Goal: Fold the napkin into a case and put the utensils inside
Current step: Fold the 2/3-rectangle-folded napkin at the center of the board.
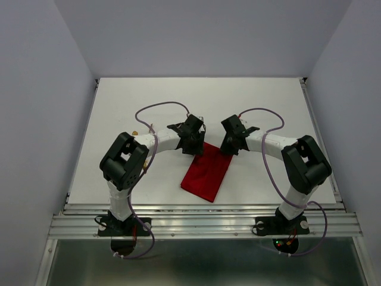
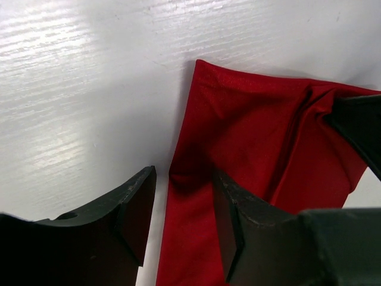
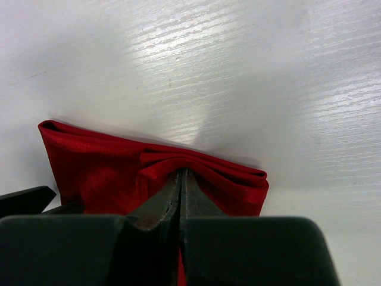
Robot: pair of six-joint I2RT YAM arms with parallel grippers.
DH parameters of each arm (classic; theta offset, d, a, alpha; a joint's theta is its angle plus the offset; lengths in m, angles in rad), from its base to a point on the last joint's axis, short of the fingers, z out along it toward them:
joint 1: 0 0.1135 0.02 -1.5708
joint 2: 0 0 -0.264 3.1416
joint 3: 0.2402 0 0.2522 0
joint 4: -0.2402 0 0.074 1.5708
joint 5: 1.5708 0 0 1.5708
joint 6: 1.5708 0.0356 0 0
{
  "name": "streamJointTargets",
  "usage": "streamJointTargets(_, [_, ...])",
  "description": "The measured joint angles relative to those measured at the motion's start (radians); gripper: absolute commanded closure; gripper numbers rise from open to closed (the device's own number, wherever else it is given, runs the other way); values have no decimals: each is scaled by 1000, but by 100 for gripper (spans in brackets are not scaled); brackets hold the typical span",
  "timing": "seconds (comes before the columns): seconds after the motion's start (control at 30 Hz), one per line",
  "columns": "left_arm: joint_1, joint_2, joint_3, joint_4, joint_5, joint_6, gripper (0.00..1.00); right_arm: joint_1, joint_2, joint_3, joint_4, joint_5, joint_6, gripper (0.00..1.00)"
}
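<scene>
The white tabletop [image 1: 268, 107] carries the red napkin [image 1: 205, 176], folded into a narrow strip under both arms. At the napkin's far end the right fingers [image 3: 162, 202] are clenched on a puckered fold. The left fingers [image 2: 134, 208] stand released, straddling the napkin's left edge. Any pull by the right arm alone could skew the strip or spring its folds open.

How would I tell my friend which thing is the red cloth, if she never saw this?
Find the white table, then look at its middle, between the left arm and the right arm. The napkin lies there, folded into a long slanted strip. It is the only large red thing in view.
</scene>
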Motion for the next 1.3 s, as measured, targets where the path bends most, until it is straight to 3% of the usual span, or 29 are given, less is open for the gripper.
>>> streamJointTargets(0.33, [-37,25,6,-1,-1,-21,62,0,0,0,0,0,0,99])
streamJointTargets(0.4, [-43,33,15,-3,-6,-28,74,0,0,0,0,0,0,99])
streamJointTargets(0.43, [-46,39,19,-4,-8,-31,89,0,0,0,0,0,0,99])
streamJointTargets(0.47, [-47,45,26,-7,-10,-35,97,0,0,0,0,0,0,99])
streamJointTargets(0.5, [-48,50,32,-9,-11,-38,100,0,0,0,0,0,0,99])
streamJointTargets(0.8, [-55,92,127,-99,-66,18,100,0,0,0,0,1,22,99])
streamJointTargets(1.07, [-51,101,229,-170,-99,130,100,0,0,0,-3,-1,154,98])
streamJointTargets(1.3, [-46,101,243,-171,-48,173,100,0,1,0,-4,-6,261,99])
